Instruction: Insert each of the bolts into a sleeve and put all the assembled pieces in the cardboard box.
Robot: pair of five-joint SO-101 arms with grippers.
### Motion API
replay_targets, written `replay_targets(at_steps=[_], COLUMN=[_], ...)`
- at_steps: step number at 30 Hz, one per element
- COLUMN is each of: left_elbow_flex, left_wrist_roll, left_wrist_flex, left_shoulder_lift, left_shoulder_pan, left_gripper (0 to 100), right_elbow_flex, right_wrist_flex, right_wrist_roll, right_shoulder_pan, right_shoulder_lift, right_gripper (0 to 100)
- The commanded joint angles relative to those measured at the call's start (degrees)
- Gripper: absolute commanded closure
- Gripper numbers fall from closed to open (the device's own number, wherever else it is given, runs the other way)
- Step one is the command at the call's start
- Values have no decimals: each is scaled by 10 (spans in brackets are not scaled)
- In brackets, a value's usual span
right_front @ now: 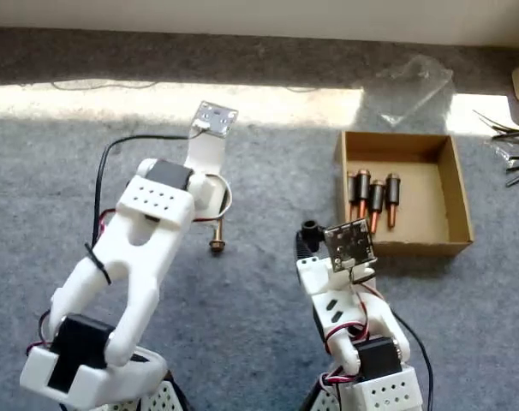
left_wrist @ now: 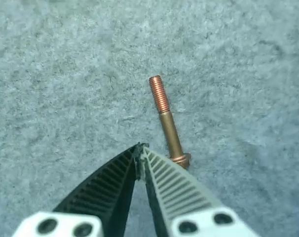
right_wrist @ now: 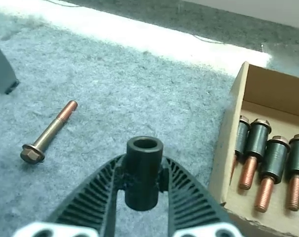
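The loose copper-coloured bolt (left_wrist: 167,123), with a flanged hex head and a threaded tip, lies flat on the grey, fuzzy surface (left_wrist: 65,74). In the high view the bolt's (right_front: 217,236) long axis runs away from the arms' bases, with the head on the nearer end. The left pincer (left_wrist: 139,148) has ribbed fingers, one black and one pale, and their tips are pressed together on nothing. The bolt head sits just beside the pale finger.

The right pincer (right_wrist: 142,168) grips a short black cylindrical sleeve (right_wrist: 145,185) by its sides. The right wrist view looks into the sleeve's smooth hollow bore. From above, the sleeve (right_front: 310,229) is a small dark stub between the bolt and the brown cardboard box (right_front: 461,201).

The box is open-topped, and four assembled pieces (right_wrist: 268,163) lie side by side in it. Each has a black sleeve over a copper shank, and the threaded ends point toward the arms' side. A crumpled clear plastic bag (right_front: 409,86) lies beyond the box.
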Motion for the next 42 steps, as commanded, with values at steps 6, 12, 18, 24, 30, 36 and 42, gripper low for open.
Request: replay_targets(at_steps=[6, 12, 18, 24, 30, 36, 42], left_elbow_flex=[-241, -335, -391, -394, -390, -381, -341], left_wrist_roll=[120, 137, 138, 203, 203, 202, 173], left_wrist_flex=[147, 187, 218, 218, 219, 216, 208], left_shoulder_lift=[179, 306, 380, 399, 403, 404, 404], left_shoulder_pan=[58, 53, 53, 30, 22, 22, 21], left_gripper=[860, 860, 860, 861, 870, 947, 950], right_elbow_flex=[-4, -5, -5, -5, -5, -5, -5], right_wrist_flex=[1, 4, 4, 4, 4, 4, 4], right_wrist_roll=[-2, -2, -2, -2, -2, -2, -2], right_shoulder_pan=[3, 3, 3, 3, 5, 5, 6], right_shoulder_lift=[-6, -6, -6, -6, -6, -6, -6], right_gripper=[995, 995, 995, 995, 995, 995, 995])
